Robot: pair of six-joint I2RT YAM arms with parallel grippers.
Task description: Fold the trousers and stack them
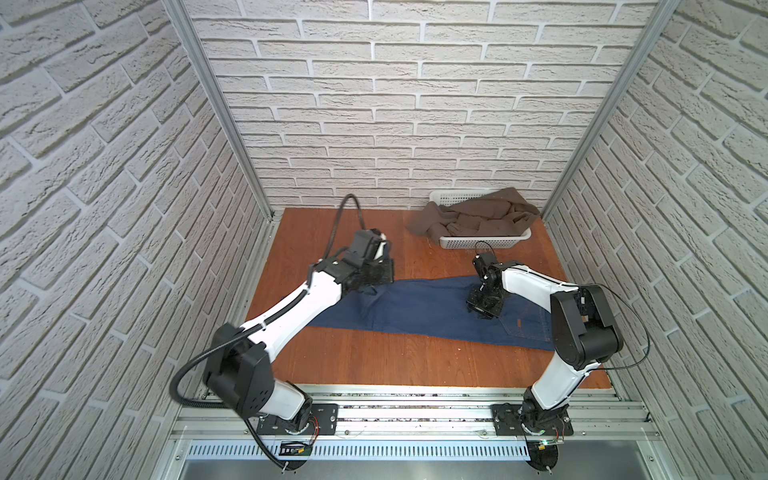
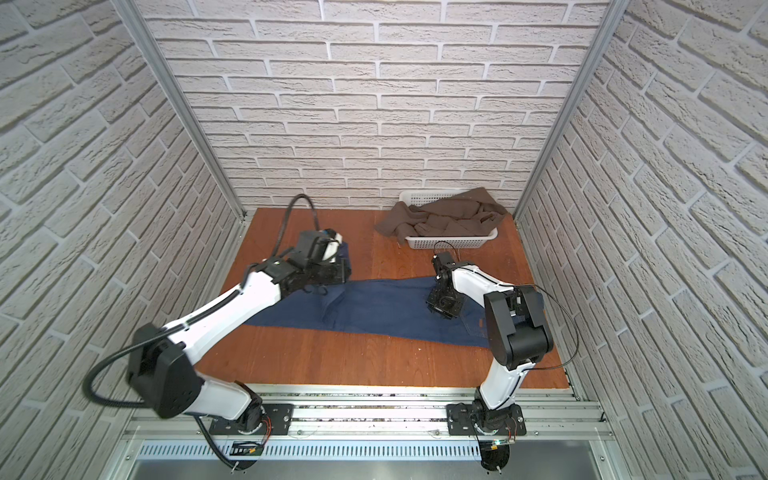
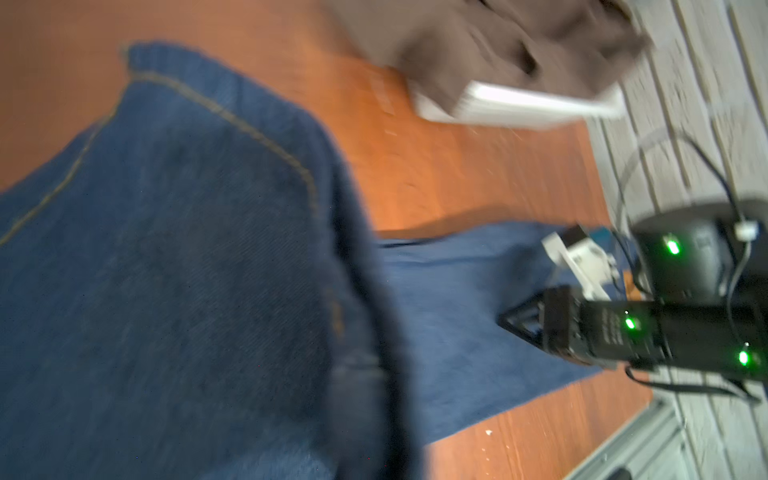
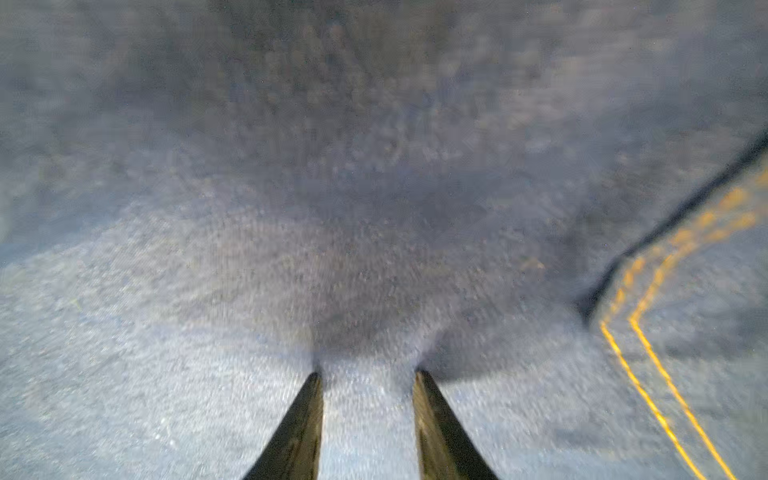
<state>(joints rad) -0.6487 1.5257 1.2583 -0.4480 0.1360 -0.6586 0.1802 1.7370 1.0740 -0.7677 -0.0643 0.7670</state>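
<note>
The trousers (image 1: 415, 307) lie flat across the middle of the table (image 1: 395, 361), stretched left to right. The waist end and back pocket (image 1: 528, 324) are on the right beside the right arm, and the legs run out to the left.

The left gripper (image 1: 380, 272) is clamped tight on the leg end and holds it up off the wood near the middle of the table. In its wrist view the hem (image 3: 232, 116), with its tan stitching, hangs close to the lens and is blurred.

The right gripper (image 1: 482, 305) points down onto the denim just left of the pocket. Its fingers (image 4: 307, 415) stand a narrow way apart with their tips pressed into the cloth, and I can make out nothing pinched between them.

At the back right, a white basket (image 1: 486, 243) holds a brown garment (image 1: 478, 216) that spills over its left side, well apart from the trousers.

To my eye this is the first fold across the length, with the leg end going over towards the waist while the right gripper pins the cloth down. The next move calls for the left arm to swing the hem rightwards in an arc. It should go high enough that the denim rolls over itself rather than dragging. The hem should then be laid square on the waist end. The right gripper sits close to where the hem should land, so it will likely have to lift clear first. Stacking has not begun.
</note>
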